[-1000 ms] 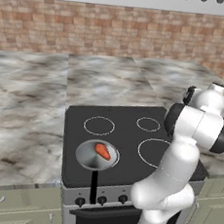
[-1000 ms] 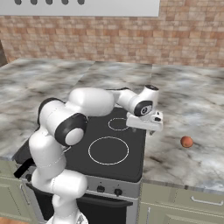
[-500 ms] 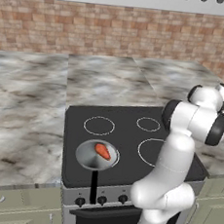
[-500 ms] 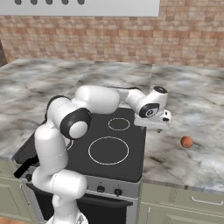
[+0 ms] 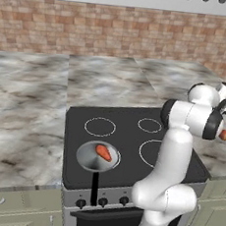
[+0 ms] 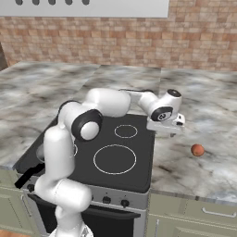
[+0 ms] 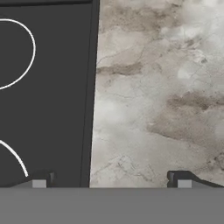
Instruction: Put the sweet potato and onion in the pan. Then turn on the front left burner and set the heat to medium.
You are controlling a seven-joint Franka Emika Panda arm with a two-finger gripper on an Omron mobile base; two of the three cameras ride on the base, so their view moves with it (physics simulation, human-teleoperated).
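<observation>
No brand, label or writing can be read on anything around me. Nearest, at the front left of the black stovetop (image 5: 127,136), the pan (image 5: 91,156) sits over the front left burner (image 5: 83,167) with its black handle pointing toward the near edge, and the sweet potato (image 5: 103,152) lies inside it, the one thing it holds. The control knobs (image 5: 102,201) line the stove's front panel just below. The left base view shows the pan and its contents; in the right base view my own arm covers that corner. My gripper (image 6: 174,128) hangs empty over the stovetop's right edge, where glass meets the marble tabletop (image 6: 208,157); in the hand view its fingertips (image 7: 180,180) stand wide apart, one over the black glass and one over the marble. The onion (image 6: 197,150) rests on the tabletop to the right of the stove, near my gripper but apart from it. A brick wall (image 6: 115,37) stands behind.
</observation>
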